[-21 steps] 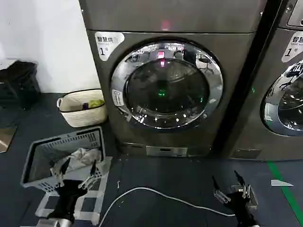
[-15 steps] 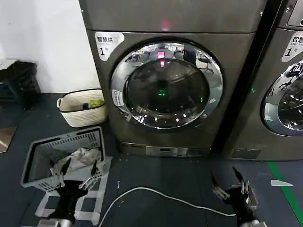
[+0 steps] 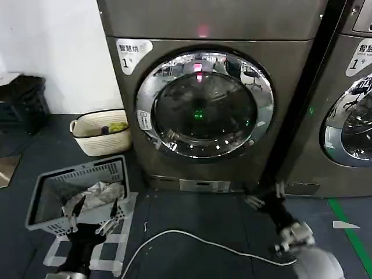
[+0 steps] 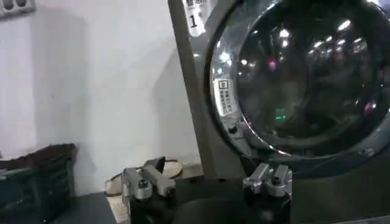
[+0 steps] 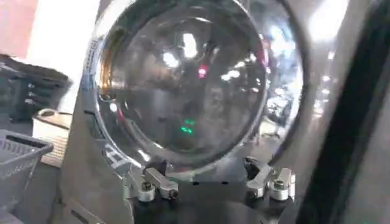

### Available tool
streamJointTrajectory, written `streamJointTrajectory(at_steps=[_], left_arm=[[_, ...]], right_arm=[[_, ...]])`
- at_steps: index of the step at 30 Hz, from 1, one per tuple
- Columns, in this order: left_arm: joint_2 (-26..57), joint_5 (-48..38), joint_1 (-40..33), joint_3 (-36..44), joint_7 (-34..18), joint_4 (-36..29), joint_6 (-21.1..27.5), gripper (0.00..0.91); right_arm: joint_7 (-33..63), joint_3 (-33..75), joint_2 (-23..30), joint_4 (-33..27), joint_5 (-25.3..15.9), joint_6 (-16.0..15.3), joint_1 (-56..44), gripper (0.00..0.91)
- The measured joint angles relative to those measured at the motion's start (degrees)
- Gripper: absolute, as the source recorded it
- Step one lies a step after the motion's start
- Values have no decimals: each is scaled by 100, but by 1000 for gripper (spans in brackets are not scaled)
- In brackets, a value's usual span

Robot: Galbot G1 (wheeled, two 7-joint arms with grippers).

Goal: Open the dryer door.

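Head view shows the dryer door [image 3: 204, 104] shut on the dryer [image 3: 215, 23], the right gripper [image 3: 264, 196] spread wide, low below it, probably to reach its chrome ring, while the left gripper [image 3: 93, 218] waits open by the laundry basket [image 3: 43, 189].

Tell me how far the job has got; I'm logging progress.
Nothing is done: the dryer door sits shut, flush in the dryer. In hand: the right gripper, open and empty, is stretched out low toward the machine's base, short of the door. The left gripper, open, hangs by the grey basket. Left: reach the chrome ring, grip and pull.
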Motion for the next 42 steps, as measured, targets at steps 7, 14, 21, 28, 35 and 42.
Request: streamJointTrajectory(at_steps=[7,14,21,28,35,42], left_arm=[[-30,27,-17,-6,1,-4,9,907],[-82,60,-36,-13,3,1,9,907],[-111,80,-23,-30,3,1,9,907],[-122,81,-14,-55,3,2,8,907],[-132,89,-6,-54,3,6,4,907],[-133,58,11,-147,6,4,-11,907]], right_arm=[[76,-1006,-53,-613,513,-266,1522,907],[-35,-2001,102,-1422,677,-245,2895,907],[-172,-2720,373,-2066,715,-166,3748,907],[-339,-3162,642,-2602,737,-66,4261,907],[-396,-3427,957,-3086,733,4,4601,907],[-427,-3553,1332,-3513,708,34,4806,907]])
